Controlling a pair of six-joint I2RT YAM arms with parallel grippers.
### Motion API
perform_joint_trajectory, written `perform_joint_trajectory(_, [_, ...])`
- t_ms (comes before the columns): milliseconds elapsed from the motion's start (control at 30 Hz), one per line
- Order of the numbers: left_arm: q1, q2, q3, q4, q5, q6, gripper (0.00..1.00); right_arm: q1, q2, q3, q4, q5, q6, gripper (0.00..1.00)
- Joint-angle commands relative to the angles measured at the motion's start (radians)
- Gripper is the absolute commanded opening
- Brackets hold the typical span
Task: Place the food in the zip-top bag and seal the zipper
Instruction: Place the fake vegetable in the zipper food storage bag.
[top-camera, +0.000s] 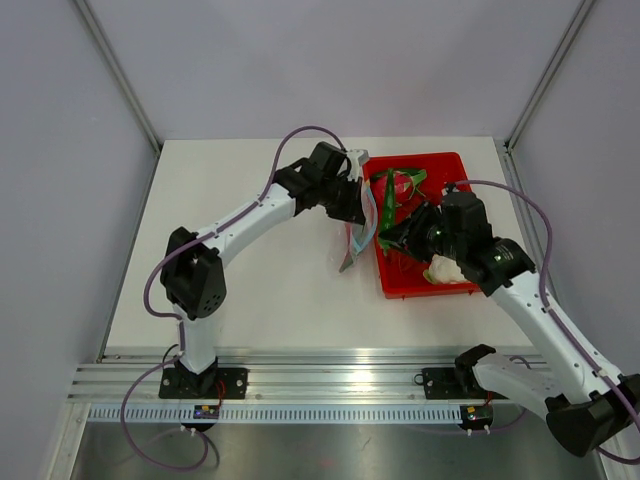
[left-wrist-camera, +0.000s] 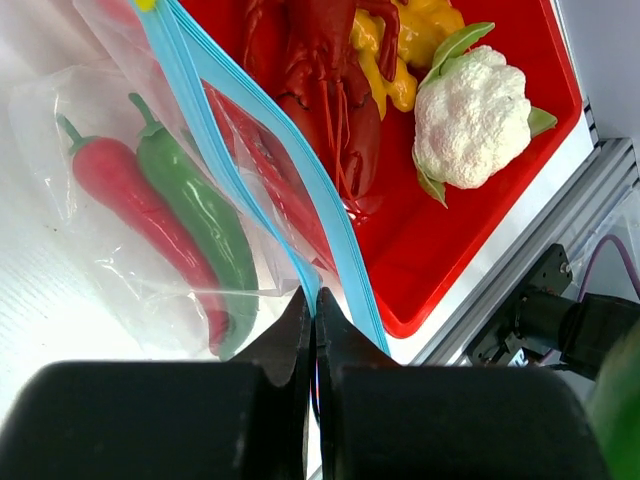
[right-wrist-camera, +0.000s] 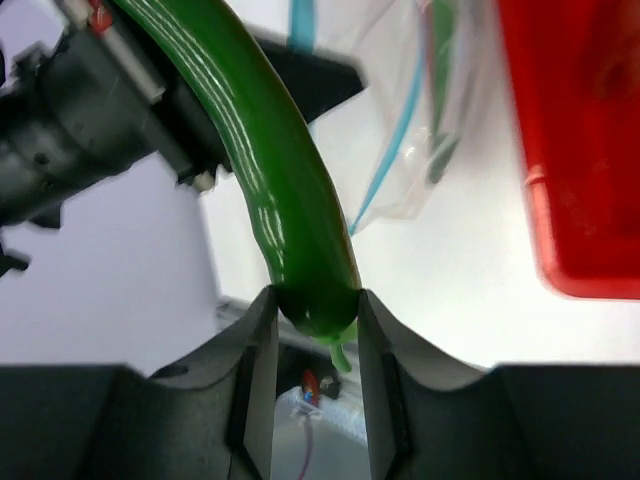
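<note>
Food (right-wrist-camera: 290, 170), stem end clamped in right gripper (right-wrist-camera: 315, 305), poised just beside zip-top bag (left-wrist-camera: 150, 250). Left gripper (left-wrist-camera: 312, 335) closed tight, pinching zipper (left-wrist-camera: 250, 190) end, bag dangling over counter (top-camera: 270, 290). We are advising: holding mouth spread, leading tip in slowly.

Zip-top bag (top-camera: 360, 228) just left of tray (top-camera: 430, 291), cauliflower (left-wrist-camera: 470, 115) at tray's near edge

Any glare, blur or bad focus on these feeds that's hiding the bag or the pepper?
Top external: even light, sharp, but the clear zip-top bag barely shows. Left wrist: bag and blue zipper crisp, sheen on crinkles; the green pepper at the right edge blurred. Right wrist: glare streak along the green pepper; background soft.
</note>
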Motion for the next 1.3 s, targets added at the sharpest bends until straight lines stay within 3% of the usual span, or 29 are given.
perform_joint_trajectory(0, [-0.003, -0.021, -0.023, 0.064, 0.058, 0.052, 0.0, -0.005, -0.008, -0.084, 0.104, -0.343, 0.119, 0.0])
perform_joint_trajectory(200, [0.001, -0.092, -0.118, 0.077, 0.042, 0.127, 0.0, -0.003, -0.006, -0.206, 0.406, -0.573, 0.401, 0.0])
perform_joint_trajectory(333, [0.006, -0.128, -0.183, 0.094, 0.036, 0.176, 0.0, -0.003, -0.004, -0.218, 0.463, -0.624, 0.519, 0.0])
perform_joint_trajectory(667, [0.058, -0.247, -0.262, 0.146, 0.02, 0.308, 0.0, -0.005, -0.034, -0.23, 0.419, -0.639, 0.557, 0.0])
perform_joint_trajectory(967, [0.058, -0.351, -0.328, 0.229, -0.119, 0.379, 0.0, -0.003, -0.005, -0.284, 0.541, -0.656, 0.619, 0.0])
perform_joint_trajectory(1267, [0.055, -0.391, -0.356, 0.258, -0.155, 0.377, 0.0, -0.005, 0.08, -0.283, 0.633, -0.678, 0.66, 0.0])
